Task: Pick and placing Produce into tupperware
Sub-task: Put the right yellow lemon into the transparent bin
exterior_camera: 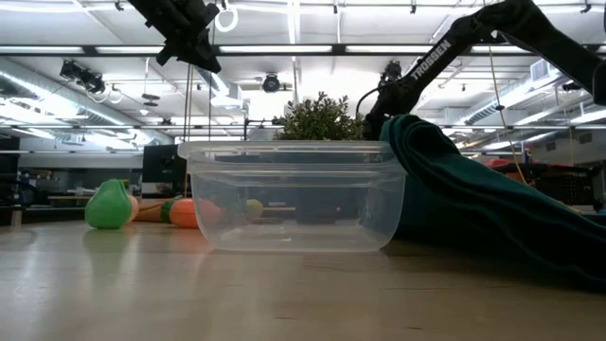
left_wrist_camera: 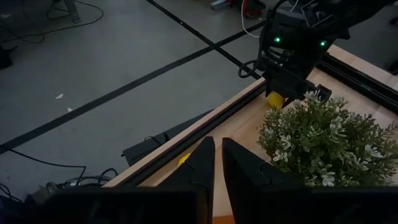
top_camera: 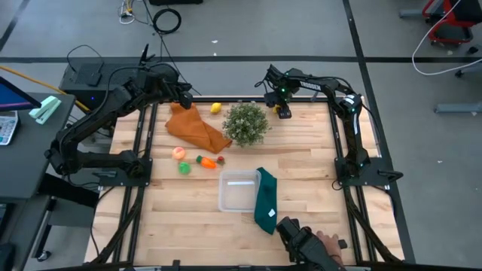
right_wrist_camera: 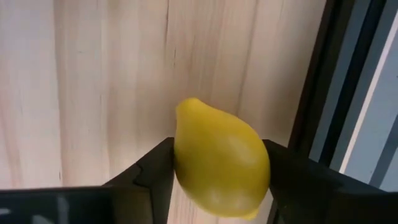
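Wooden table, upper right: our right gripper fingers clamp lemon beside plant. Left gripper fingers nearly closed, empty, upper left over orange cloth. Tupperware lower centre, empty; second lemon, peach, carrot, green piece remain.

Lemon: yellow; second lemon: yellow; peach: pink; carrot: orange; tupperware: clear; cloth: orange; second cloth: dark green; plant: green; table: light wood grain.
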{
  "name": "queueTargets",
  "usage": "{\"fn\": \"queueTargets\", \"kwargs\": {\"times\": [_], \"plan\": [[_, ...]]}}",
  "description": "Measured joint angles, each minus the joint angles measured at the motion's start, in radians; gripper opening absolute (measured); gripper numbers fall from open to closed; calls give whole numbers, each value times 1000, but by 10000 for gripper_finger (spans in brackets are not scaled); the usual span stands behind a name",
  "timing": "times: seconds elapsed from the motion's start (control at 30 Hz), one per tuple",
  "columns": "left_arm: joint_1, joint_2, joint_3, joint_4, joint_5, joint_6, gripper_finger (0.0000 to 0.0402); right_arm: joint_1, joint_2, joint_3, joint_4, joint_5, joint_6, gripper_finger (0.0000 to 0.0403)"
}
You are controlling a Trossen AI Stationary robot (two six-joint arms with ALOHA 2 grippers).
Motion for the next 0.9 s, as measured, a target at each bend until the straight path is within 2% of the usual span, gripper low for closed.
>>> {"fn": "queueTargets", "kwargs": {"times": [0.1,0.33,0.53,0.9], "plan": [[0,0,0,0,0,0,40,1,0,0,0,6,0,167],[0,0,0,0,0,0,31,3,-5,0,-10,80,12,179],[0,0,0,0,0,0,32,3,-43,-1,-44,113,30,171],[0,0,0,0,0,2,34,46,-200,-1,-149,127,116,177]]}}
